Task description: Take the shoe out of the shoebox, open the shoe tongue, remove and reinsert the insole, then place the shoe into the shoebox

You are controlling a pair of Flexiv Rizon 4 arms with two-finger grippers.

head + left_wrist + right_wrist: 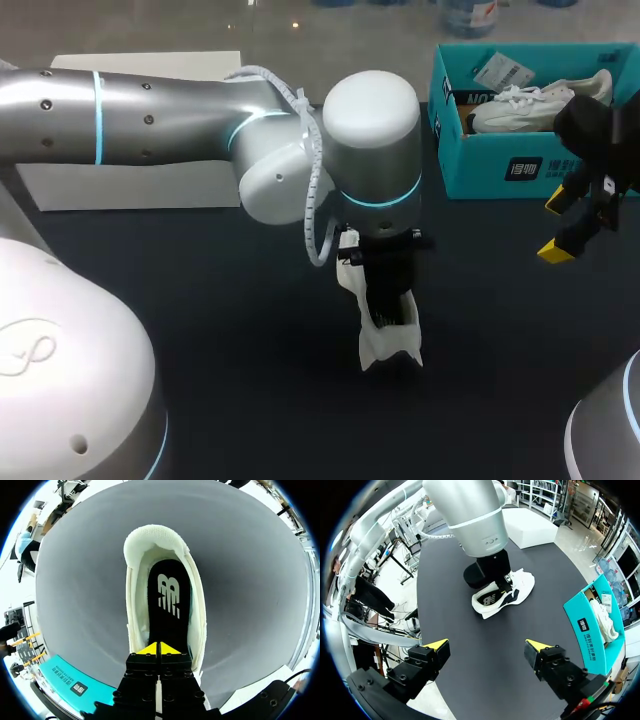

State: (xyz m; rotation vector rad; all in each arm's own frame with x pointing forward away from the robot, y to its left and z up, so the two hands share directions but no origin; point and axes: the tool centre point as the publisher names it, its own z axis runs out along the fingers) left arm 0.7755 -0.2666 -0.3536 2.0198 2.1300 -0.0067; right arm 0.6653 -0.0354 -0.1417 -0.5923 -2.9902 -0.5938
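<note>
The left arm (150, 110) comes in from the left side and stretches across to the middle of the desk (200, 330). Its wrist (372, 130) is turned straight down, and the left jaws are pressed together, their two yellow fingertips (150, 649) meeting with only a thin seam between them. The right arm (598, 135) hangs over the far right part of the desk, well apart from the left arm, with the right jaws spread wide and their yellow fingertips (436, 644) far from each other.
</note>
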